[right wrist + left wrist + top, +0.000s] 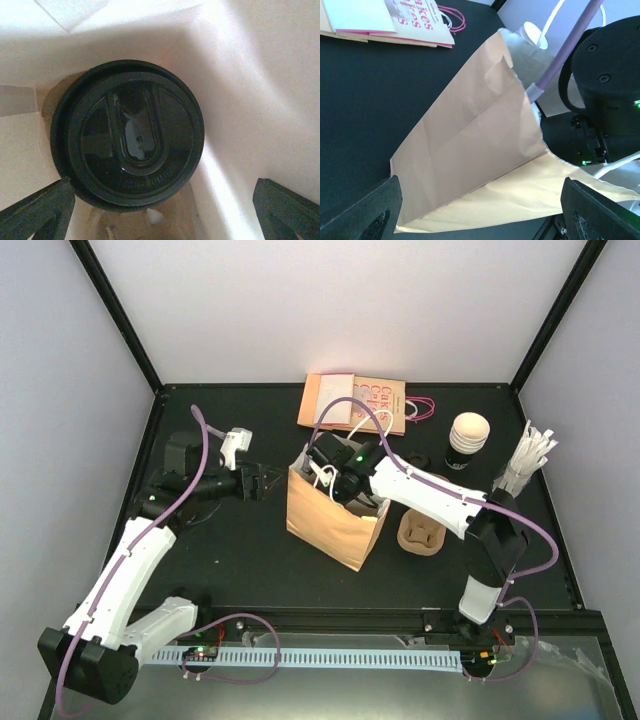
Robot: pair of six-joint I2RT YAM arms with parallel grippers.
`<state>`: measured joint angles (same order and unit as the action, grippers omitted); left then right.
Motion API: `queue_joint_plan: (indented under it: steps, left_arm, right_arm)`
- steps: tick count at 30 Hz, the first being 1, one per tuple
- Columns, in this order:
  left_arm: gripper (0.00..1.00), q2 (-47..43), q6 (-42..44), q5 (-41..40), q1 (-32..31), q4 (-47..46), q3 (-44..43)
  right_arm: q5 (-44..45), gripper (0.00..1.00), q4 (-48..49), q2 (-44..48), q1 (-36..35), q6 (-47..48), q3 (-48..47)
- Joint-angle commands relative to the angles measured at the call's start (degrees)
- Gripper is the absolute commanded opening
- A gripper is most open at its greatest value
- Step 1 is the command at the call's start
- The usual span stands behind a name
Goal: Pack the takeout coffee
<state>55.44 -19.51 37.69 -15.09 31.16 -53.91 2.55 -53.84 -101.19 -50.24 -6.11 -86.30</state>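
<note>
Small black lidded paper takeout cup [132,135]: lid up inside tan paper bag [325,515], between spread fingers of right gripper [161,217], ungripped. Left gripper [480,210] spread, beside bag. Cup wall hidden under lid.

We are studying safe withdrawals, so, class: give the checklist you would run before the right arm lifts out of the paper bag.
1. Takeout coffee inside the brown paper bag, lid on: ok.
2. Right gripper open, not gripping the cup: ok.
3. Bag standing upright: ok.
4. Left gripper steadying the bag: not ok, it is open and not clamped on it.
5. Purple cable clear of the bag's rim: cannot tell.
</note>
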Motion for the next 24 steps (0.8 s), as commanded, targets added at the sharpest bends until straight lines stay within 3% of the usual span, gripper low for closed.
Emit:
queue_joint_plan:
  steps: [1,24]
  left_arm:
    - [0.89,-2.68,0.18,-0.81,-0.20,0.95,-2.70]
    - [0.89,-5.48,2.28,-2.62,-0.20,2.83,-4.36]
  right_arm:
    - [0.97,1.00,0.39,3.26,-1.13,0.57,-0.35]
    - [5.27,1.00,-2.69,12.44,-2.70,0.63,-7.67]
